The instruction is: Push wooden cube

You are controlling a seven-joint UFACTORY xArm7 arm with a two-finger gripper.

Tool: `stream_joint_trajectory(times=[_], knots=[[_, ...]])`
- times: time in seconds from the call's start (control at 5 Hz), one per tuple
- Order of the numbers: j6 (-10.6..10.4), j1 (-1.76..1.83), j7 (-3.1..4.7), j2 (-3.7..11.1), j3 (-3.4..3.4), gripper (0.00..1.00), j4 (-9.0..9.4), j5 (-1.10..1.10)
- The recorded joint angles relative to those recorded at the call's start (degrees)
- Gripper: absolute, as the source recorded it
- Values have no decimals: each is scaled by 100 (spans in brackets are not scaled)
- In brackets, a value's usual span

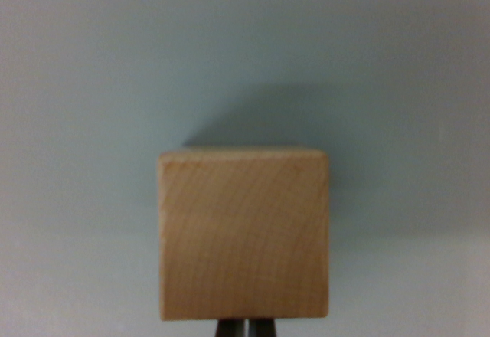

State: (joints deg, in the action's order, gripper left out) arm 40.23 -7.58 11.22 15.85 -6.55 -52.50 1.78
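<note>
wooden cube [243,233] square-on, edges upright; tool [245,328] tips touching its near edge

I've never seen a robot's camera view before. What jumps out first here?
A pale wooden cube fills the lower middle of the wrist view, its grain plain to see, resting on a bare grey-blue surface. Just below it, at the bottom edge, two dark fingertips of the gripper peek in, close together.

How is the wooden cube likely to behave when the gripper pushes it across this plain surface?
The wooden cube looks solid and stiff, so it should not deform. Its flat faces suggest sliding rather than rolling. The gripper sits near the middle of its near edge, so it will probably move fairly straight, though an off-centre push could turn it.
</note>
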Motion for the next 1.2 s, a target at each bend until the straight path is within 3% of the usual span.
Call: stream_joint_trajectory(times=[0.2, 0.4, 0.6, 0.8, 1.0, 1.2], knots=[[0, 0, 0, 0, 0, 100, 0, 0], [93, 10, -14, 176, 19, 100, -268, -24], [93, 10, -14, 176, 19, 100, -268, -24], [184, 20, -28, 345, 37, 100, -526, -47], [184, 20, -28, 345, 37, 100, -526, -47], [278, 31, -42, 523, 56, 100, -796, -70]])
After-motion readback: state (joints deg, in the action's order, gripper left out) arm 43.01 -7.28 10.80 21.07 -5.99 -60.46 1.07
